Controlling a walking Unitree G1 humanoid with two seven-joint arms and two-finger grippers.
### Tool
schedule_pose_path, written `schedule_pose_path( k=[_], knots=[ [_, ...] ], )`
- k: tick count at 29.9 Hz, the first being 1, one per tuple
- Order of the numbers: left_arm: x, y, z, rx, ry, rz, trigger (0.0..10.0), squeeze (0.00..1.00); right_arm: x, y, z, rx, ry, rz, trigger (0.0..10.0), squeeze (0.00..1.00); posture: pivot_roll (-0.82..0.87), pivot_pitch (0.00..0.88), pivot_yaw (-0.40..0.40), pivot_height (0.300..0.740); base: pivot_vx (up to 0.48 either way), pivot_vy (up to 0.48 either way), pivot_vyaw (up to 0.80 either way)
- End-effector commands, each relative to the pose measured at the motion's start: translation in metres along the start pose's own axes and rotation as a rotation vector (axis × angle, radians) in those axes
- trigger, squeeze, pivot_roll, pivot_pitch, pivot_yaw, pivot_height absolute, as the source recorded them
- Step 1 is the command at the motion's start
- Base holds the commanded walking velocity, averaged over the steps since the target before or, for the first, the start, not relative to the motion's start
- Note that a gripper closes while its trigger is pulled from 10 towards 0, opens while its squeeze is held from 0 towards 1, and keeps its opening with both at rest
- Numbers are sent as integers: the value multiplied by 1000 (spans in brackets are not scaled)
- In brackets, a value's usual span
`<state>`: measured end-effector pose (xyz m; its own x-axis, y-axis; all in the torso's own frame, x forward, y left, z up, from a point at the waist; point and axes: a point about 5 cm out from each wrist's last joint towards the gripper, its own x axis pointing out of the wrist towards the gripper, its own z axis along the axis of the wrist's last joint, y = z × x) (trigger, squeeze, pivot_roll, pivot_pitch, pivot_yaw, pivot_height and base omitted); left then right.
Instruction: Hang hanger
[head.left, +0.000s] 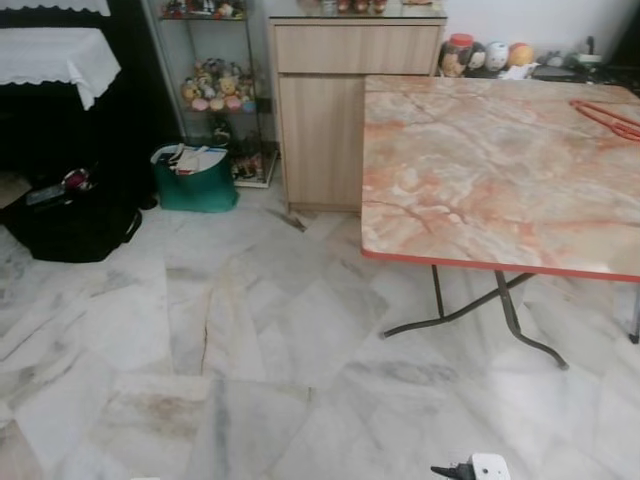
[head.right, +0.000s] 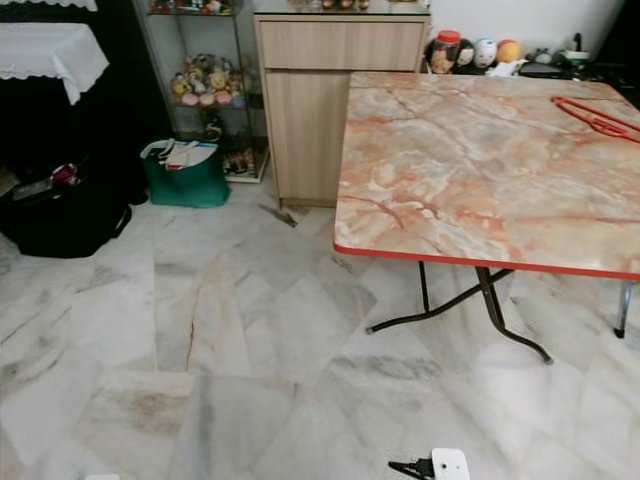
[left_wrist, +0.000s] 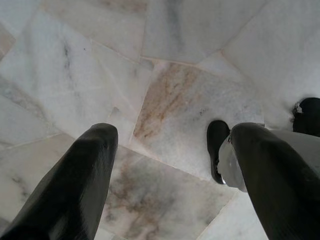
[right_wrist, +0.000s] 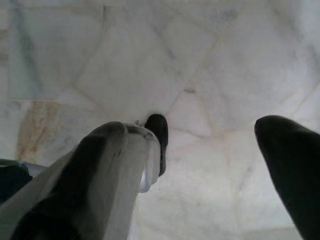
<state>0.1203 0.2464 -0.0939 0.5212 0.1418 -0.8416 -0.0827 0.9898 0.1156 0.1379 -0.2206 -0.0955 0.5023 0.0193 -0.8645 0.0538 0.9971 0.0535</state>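
Observation:
A red hanger (head.left: 610, 118) lies flat at the far right of a marble-patterned folding table (head.left: 480, 190) with a red edge, which stands ahead of me on the right. Both arms are, well away from the table. My left gripper (left_wrist: 175, 135) points down at the pale marble floor with its two black fingers (left_wrist: 85, 170) spread apart and nothing between them. My right gripper (right_wrist: 195, 127) is likewise open over the floor and holds nothing.
A wooden cabinet (head.left: 330, 110) stands against the wall behind the table's left corner. A glass shelf of toys (head.left: 215, 85), a green bag (head.left: 195, 180) and a black bag (head.left: 70, 225) sit to the left. The table's black folding legs (head.left: 500, 310) splay out below it.

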Motion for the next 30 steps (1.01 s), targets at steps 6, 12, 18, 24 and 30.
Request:
schedule_pose_path(
  k=[6,12,18,24,30],
  knots=[
    [-2,-9,-12,6,27,-19,10000,0,-1,-4,-1,11,1,-14,10000,0,-15,0,21,740,0,-480,0],
    [4,-11,6,10,15,-19,10000,0,-1,-4,-2,12,1,-14,10000,0,-17,0,20,740,0,-480,0],
    [5,-15,11,24,10,-30,10000,0,-2,-4,-4,-1,10,-12,10000,0,-10,0,21,740,0,-480,0],
    [4,-14,7,35,15,-34,10000,0,-2,-4,-5,14,5,-14,10000,0,-17,0,26,740,0,-480,0],
    [4,-15,6,40,17,-38,10000,0,-2,-4,-6,16,4,-15,10000,0,-14,0,25,740,0,-480,0]
  ],
)
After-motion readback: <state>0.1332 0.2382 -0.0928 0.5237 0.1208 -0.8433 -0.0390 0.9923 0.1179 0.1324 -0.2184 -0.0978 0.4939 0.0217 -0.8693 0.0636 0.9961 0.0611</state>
